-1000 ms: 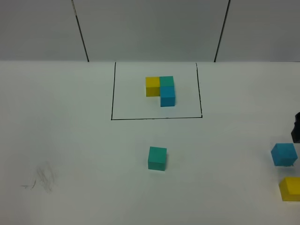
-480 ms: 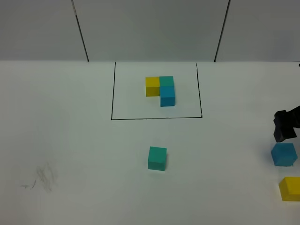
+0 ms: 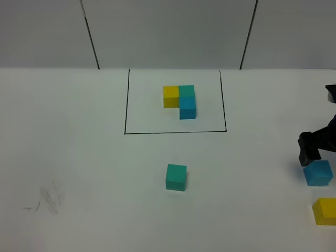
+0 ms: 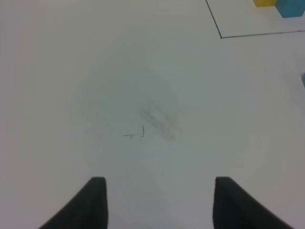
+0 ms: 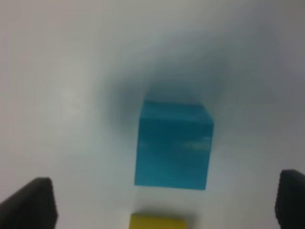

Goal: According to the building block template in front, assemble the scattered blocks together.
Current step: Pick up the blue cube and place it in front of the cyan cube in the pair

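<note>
The building block template (image 3: pixel 179 101), a joined yellow, teal-green and sky-blue cluster, sits inside a black-line rectangle (image 3: pixel 125 132) at the table's far middle. Of the scattered blocks, the teal-green cube (image 3: pixel 176 177) lies alone in front of the rectangle. The sky-blue cube (image 3: pixel 317 172) and yellow cube (image 3: pixel 325 211) lie at the right edge. My right gripper (image 3: pixel 316 149) hovers just behind and above the sky-blue cube (image 5: pixel 174 145), open, its fingers (image 5: pixel 31 205) standing wide on either side of it. The yellow cube (image 5: pixel 158 222) shows in front of it. My left gripper (image 4: pixel 159 205) is open over bare table.
A faint pencil smudge (image 3: pixel 48 199) marks the white table at the front left, also under the left gripper as a smudge (image 4: pixel 159 121). A corner of the rectangle line (image 4: pixel 221 36) and the template's edge (image 4: pixel 276 4) show in the left wrist view. Grey wall panels stand behind the table.
My right gripper has come in from the right edge and moved left and down toward the sky-blue cube. The blocks and the left gripper have not moved.
</note>
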`<state>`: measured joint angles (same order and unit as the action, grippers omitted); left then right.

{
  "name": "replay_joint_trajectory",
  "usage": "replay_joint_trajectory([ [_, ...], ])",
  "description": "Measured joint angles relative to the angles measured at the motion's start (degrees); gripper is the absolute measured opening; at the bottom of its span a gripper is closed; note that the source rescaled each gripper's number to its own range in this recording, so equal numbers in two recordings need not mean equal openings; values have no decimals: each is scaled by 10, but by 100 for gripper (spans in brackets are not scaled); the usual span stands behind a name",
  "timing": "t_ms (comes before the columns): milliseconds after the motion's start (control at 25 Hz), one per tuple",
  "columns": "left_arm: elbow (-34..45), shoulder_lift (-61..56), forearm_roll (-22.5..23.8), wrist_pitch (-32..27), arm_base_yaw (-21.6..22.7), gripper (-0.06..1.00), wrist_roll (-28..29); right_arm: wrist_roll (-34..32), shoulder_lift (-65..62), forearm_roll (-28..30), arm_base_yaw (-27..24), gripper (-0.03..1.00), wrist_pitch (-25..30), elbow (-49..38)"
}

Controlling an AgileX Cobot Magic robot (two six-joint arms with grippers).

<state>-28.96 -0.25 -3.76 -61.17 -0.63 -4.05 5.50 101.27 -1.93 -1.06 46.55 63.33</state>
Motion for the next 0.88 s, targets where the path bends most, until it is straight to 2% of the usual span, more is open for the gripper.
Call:
replay_joint_trajectory([
  [360, 0, 0, 0, 0, 0, 29, 0, -1, 43, 4, -4, 89, -57, 0],
  [880, 0, 0, 0, 0, 0, 29, 0, 0, 107, 1, -18, 87, -86, 0],
])
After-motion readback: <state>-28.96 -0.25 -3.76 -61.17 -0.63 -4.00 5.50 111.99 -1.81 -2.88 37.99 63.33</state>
